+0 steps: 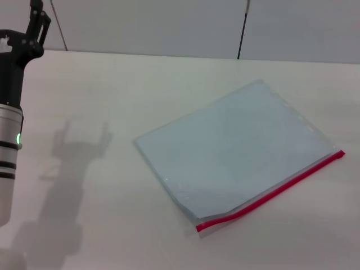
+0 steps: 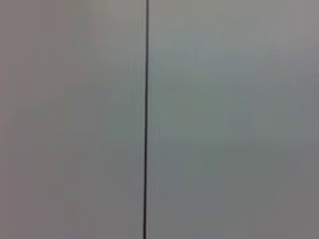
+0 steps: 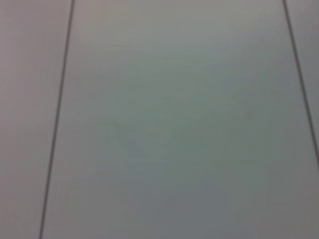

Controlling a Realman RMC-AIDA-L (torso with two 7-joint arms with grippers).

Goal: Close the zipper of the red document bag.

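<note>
The red document bag lies flat on the white table, right of centre, a translucent pale blue-grey pouch turned at an angle. Its zipper is a thin red strip along the edge nearest me, running from the near corner up to the right corner, with a slight kink near the near end. No slider shows. My left gripper is raised at the far left, pointing up and well away from the bag. Its shadow on the table shows two spread prongs. The right gripper is out of view. Both wrist views show only wall.
The table's far edge meets a grey panelled wall with dark seams. My left arm's silver forearm stands along the left edge of the head view, casting a shadow on the table.
</note>
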